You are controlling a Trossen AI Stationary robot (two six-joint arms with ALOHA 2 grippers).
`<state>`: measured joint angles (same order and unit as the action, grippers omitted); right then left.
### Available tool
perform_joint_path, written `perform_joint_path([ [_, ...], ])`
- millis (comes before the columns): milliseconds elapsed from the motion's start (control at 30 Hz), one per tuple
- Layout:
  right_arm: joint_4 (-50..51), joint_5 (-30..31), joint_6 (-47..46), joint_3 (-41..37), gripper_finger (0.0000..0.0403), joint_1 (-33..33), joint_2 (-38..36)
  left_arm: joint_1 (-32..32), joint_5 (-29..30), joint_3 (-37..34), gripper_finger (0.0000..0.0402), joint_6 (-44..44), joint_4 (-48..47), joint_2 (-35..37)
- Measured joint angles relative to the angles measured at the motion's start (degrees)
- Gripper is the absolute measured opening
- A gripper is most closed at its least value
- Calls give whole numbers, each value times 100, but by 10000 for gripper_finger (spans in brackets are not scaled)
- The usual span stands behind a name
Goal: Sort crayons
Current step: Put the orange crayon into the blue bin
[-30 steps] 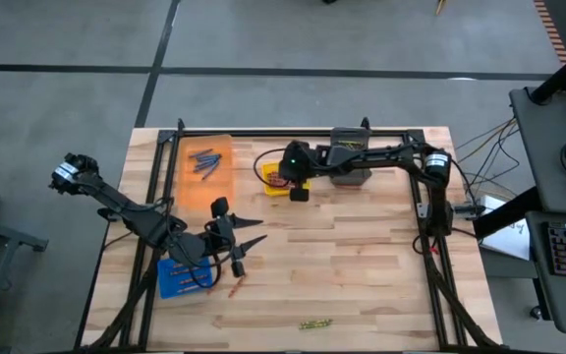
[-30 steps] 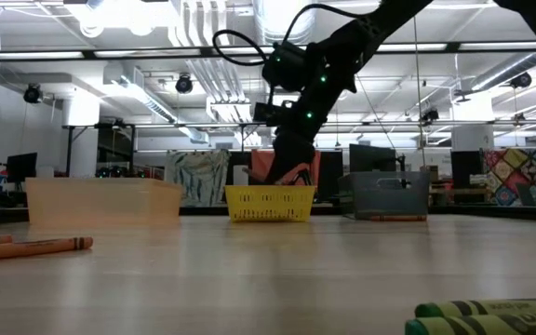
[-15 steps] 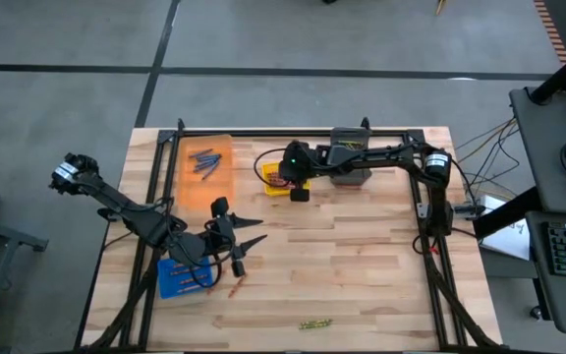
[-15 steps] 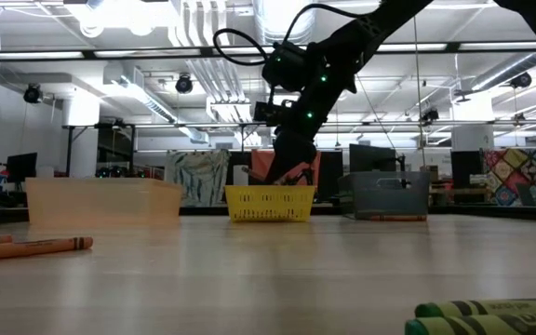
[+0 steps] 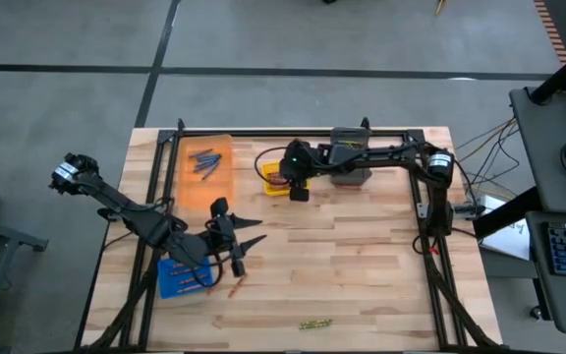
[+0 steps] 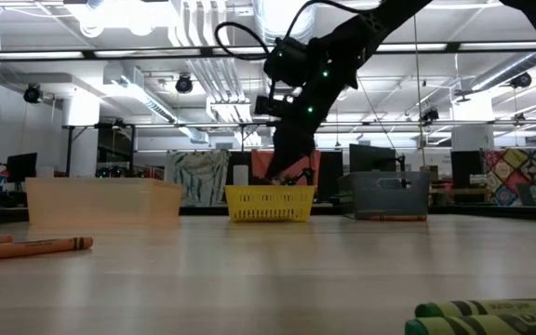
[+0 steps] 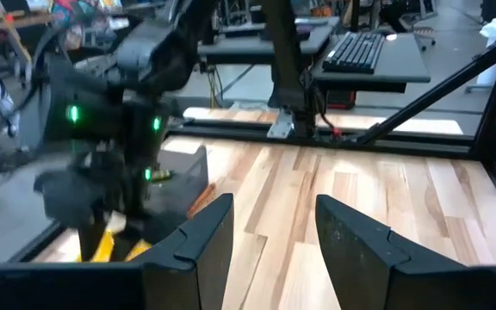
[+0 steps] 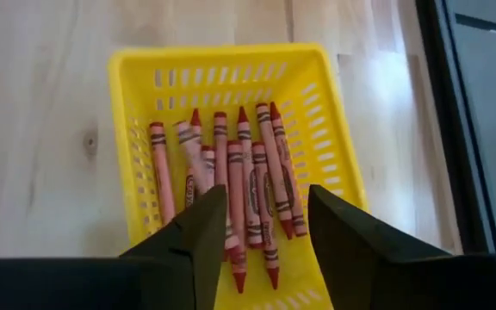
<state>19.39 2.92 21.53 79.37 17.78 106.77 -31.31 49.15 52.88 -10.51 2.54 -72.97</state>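
The pale butcher-block wooden table is filling the middle of the high view, with a black metal frame running around its edge. The two dark arms are taking up most of the action. The left gripper is sitting in the lower left of that view with its fingers spread wide and nothing in them. The right gripper is hanging just above the yellow slotted plastic basket near the top centre, fingers apart and also empty.

For bins, the translucent orange plastic tray is sitting at the upper left, holding blue-purple crayons lying loosely at slightly different slants. The grey plastic bin is sitting right of the yellow one, mostly under the right arm. The blue plastic basket is in the lower left, with orange crayons inside lying roughly across the frame.

The red paper-wrapped crayons are packed side by side in the yellow basket, all lengthwise along it, tips pointing both ways.

Loose ones: an orange crayon is lying at a slant just right of the blue basket, and the olive-yellow crayons are lying side by side across the frame near the bottom edge.
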Motion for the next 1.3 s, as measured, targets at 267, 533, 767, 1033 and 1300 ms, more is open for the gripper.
perform_joint_path([
  [267,640,-37,-511,0,158,-101,-614,0,-37,-2,149,-1330,-975,0],
  [533,1700,-37,-1014,0,141,-374,-1498,2,-565,-2,149,-2582,-1373,-212],
  [767,2663,-42,-1494,-3,132,-848,-2253,7,-1382,-2,149,-3444,-1408,-543],
  [1033,3128,-40,-1883,-72,130,-1495,-2952,46,-2036,96,149,-4263,-1519,-946],
  [1300,3141,-39,-2012,-85,131,-1961,-3210,68,-2492,1347,149,-4899,-3771,-1877],
])
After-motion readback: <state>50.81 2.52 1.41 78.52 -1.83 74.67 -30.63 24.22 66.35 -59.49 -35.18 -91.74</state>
